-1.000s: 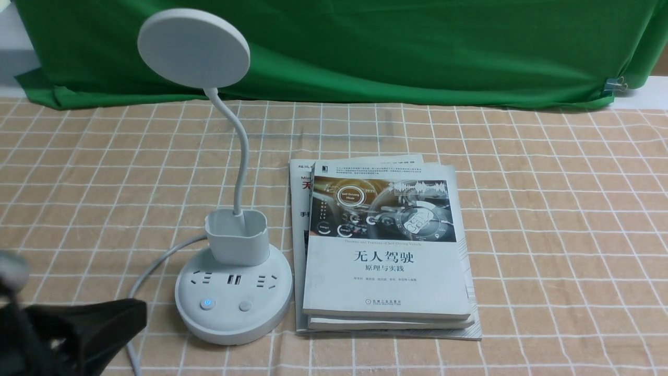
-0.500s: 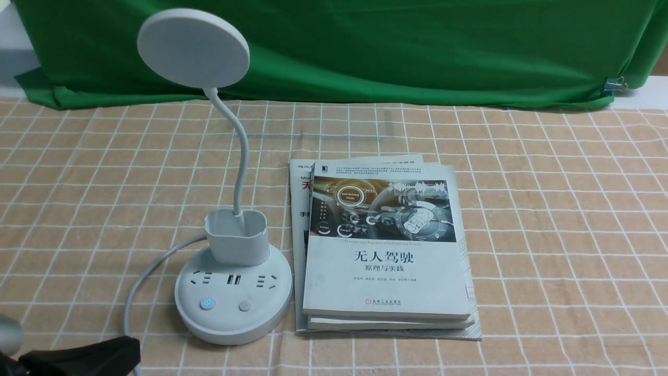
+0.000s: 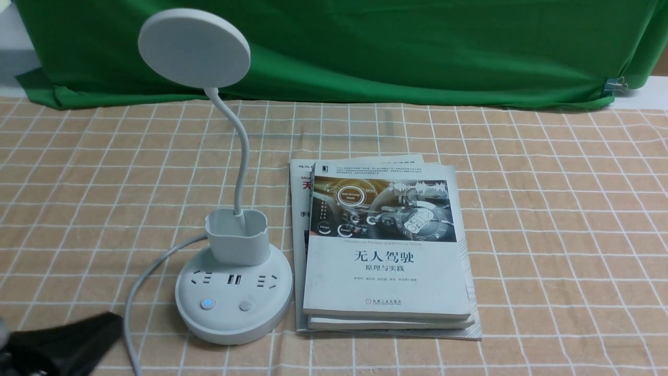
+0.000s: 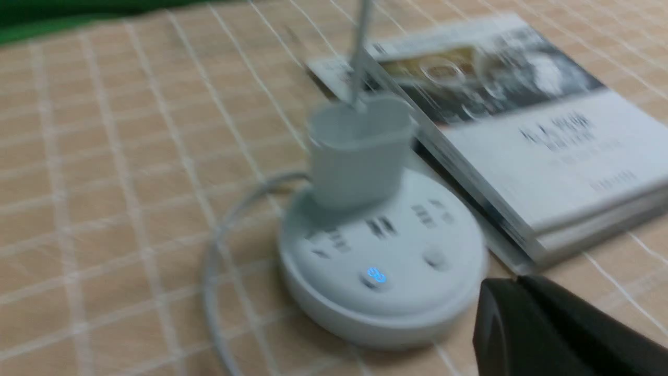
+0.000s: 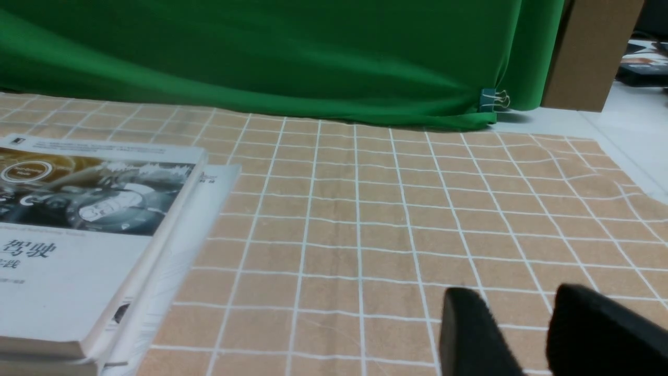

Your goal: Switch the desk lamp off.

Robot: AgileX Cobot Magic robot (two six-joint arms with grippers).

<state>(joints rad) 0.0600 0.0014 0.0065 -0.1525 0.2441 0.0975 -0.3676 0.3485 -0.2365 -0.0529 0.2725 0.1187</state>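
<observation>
- Desk lamp [image 3: 235, 297]: upright on the left part of the worktop [image 3: 563, 235]; round base flat on the checked cloth, gooseneck rising from the cup holder, disc head [image 3: 194, 48] tilted, in front of the green cloth [image 3: 365, 52].
- Base, near side: two buttons. Left one [image 3: 207, 304] shows a blue lit power symbol; right one [image 3: 245, 306] unlit. Sockets lie between buttons and cup holder.
- Grey cable [image 3: 151, 269] leaves the lamp behind the base and curves down its left side.
- Books [image 3: 386, 277]: stacked just right of the base, a driving title uppermost.
- Left gripper [image 4: 509, 284]: fingers together, nothing between them; near the base, apart from it. Blurred in the front view, low at left.
- Right gripper [image 5: 514, 295]: fingers apart, nothing held, over the worktop right of the books; out of the front view.
- Binder clip [image 3: 615, 85] on the green cloth, far right.
</observation>
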